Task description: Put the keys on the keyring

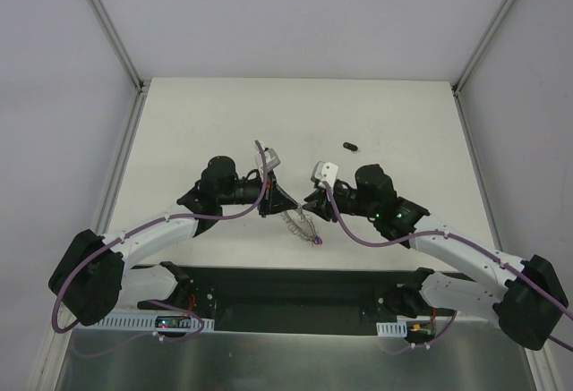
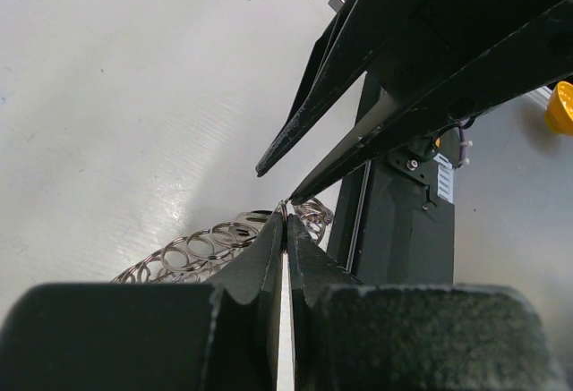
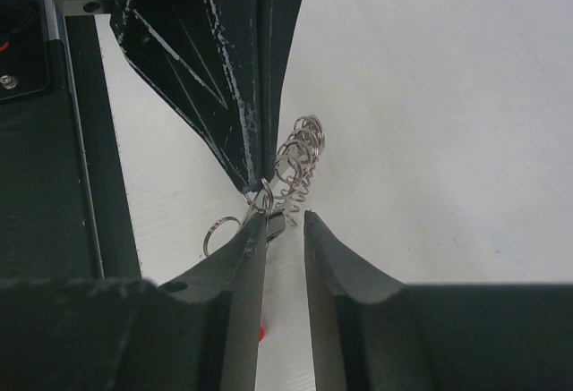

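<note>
Top external view: both arms meet at mid-worktop (image 1: 206,123) over the keyring (image 1: 301,224), whose wiry loops trail toward the near edge and end at a red tag (image 1: 318,242). One black key (image 1: 350,147) lies alone farther back, to the right. In the left wrist view the left gripper (image 2: 286,228) has its fingers pressed together, pinching a wire loop at their tips. The right gripper (image 3: 286,221) has its fingers slightly spread just beside that loop, with a small dark piece (image 3: 276,224) against one inner face.

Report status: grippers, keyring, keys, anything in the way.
Left gripper jaws shut on a keyring loop. Right gripper jaws apart beside those loops. One key loose, farther out. Grippers tip to tip, tight quarters.
</note>
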Action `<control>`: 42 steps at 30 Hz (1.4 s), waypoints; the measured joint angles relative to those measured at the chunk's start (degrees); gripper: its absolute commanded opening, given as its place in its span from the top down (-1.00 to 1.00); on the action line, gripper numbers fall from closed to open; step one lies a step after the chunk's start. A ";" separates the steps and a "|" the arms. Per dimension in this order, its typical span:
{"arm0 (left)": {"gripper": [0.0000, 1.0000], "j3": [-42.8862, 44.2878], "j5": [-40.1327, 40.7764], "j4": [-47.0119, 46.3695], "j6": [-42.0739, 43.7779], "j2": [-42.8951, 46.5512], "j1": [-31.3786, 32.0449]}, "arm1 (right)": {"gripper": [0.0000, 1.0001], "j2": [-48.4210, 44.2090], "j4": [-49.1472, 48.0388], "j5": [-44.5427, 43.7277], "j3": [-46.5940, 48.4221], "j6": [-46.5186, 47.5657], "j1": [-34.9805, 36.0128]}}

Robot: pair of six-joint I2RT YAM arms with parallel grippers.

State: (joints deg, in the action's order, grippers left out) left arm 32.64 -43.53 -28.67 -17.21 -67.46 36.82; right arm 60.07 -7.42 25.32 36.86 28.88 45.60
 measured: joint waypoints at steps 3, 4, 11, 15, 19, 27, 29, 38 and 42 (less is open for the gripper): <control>1.00 0.04 -0.11 -0.35 0.00 -0.04 0.00 | 0.48 0.02 -0.24 0.09 -0.07 -0.37 -0.17; 1.00 0.11 -0.11 -0.50 0.02 -0.11 0.00 | 0.49 0.09 -0.39 0.22 -0.07 -0.42 -0.22; 1.00 0.57 -0.13 -1.16 -0.02 -0.68 0.00 | 0.72 1.27 -0.92 0.70 -0.07 -0.85 -0.26; 1.00 0.57 -0.07 -1.25 -0.02 -0.72 0.00 | 0.93 1.60 -0.92 0.96 -0.09 -1.11 -0.42; 1.00 0.55 0.52 -1.77 0.00 -0.70 0.00 | 0.97 1.60 -0.96 1.29 -0.09 -1.25 -0.70; 1.00 0.52 4.33 -1.99 0.11 0.13 0.37 | 0.98 1.60 -0.90 2.08 -0.09 -0.83 -1.01; 1.00 0.46 5.53 -1.99 0.13 0.70 0.37 | 0.98 1.60 -0.94 2.23 -0.09 -0.55 -1.03; 1.00 0.17 12.22 -2.23 0.48 1.46 3.39 | 0.98 1.62 -0.26 2.62 -0.09 1.44 -1.29; 1.00 -1.90 15.52 -5.46 -0.02 1.49 4.48 | 0.98 1.81 0.55 2.95 -0.04 2.27 -1.29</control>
State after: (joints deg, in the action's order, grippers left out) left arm 30.74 -28.01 -34.13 -17.23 -65.98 41.30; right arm 61.89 -6.87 28.27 36.82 31.16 44.31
